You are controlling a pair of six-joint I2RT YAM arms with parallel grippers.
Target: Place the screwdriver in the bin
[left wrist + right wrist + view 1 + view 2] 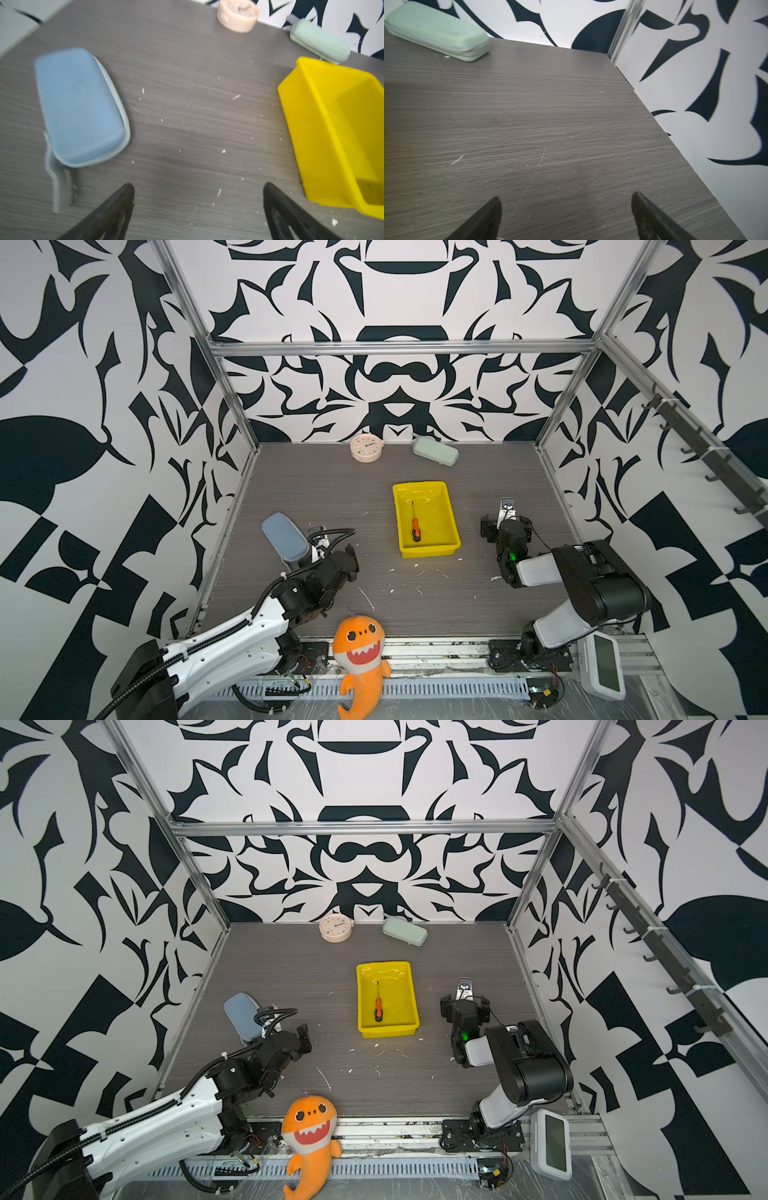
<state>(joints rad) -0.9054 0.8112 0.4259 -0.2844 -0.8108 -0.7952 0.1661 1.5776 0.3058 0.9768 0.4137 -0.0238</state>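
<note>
Screwdriver (415, 526) lengthwise in bin (430, 551), tip toward back wall (399, 406), left fingers (116, 207), right fingers (481, 220) apart, empty.

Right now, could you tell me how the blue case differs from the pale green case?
The blue case lies at the left; the pale green case lies at the back. The blue case points front to back; the pale green case lies crosswise. Both are closed oblong cases.

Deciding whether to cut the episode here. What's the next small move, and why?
Likely just pull the left end effector toward its base and stop. The screwdriver lies flat inside the bin, wholly within the rim. The left one and the right end effector are both open, empty and apart from the bin, so nothing seems left to place.
</note>
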